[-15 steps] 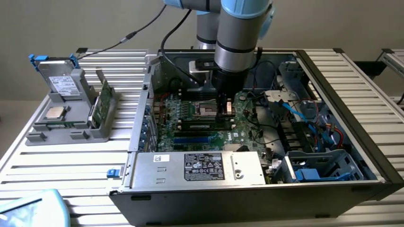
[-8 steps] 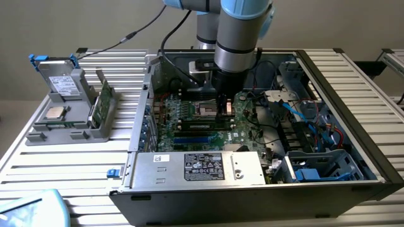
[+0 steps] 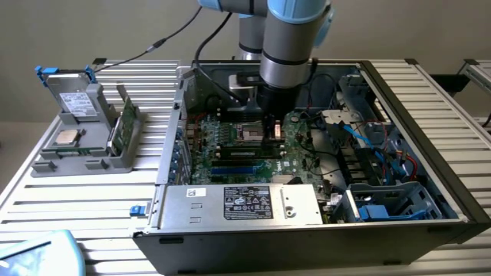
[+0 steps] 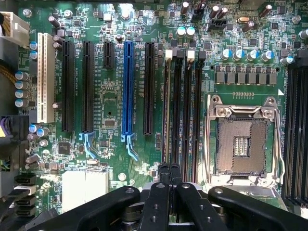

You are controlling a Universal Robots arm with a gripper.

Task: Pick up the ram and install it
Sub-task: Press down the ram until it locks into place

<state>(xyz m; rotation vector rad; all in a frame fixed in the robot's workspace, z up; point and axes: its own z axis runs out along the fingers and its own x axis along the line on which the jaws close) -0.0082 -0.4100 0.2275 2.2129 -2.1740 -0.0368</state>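
One black end effector (image 4: 169, 185) fully closed, nothing held, over mobo w/ thin green RAM stick (image 3: 249, 153) seated; light, stiff, fragile; grip by long edges.

The motherboard (image 4: 120, 77) is glossy green laminate with matt black and shiny blue plastic slots. The CPU socket (image 4: 243, 139) frame looks like bright bare metal. The gripper (image 4: 169, 174) fingers are matt black plastic or coated metal, and the case (image 3: 307, 241) is dull dark metal.

An open computer case (image 3: 429, 172) is seen on a slatted table (image 3: 84, 201). A motherboard (image 4: 110, 96) with an empty CPU socket (image 4: 240, 144) is shown inside.
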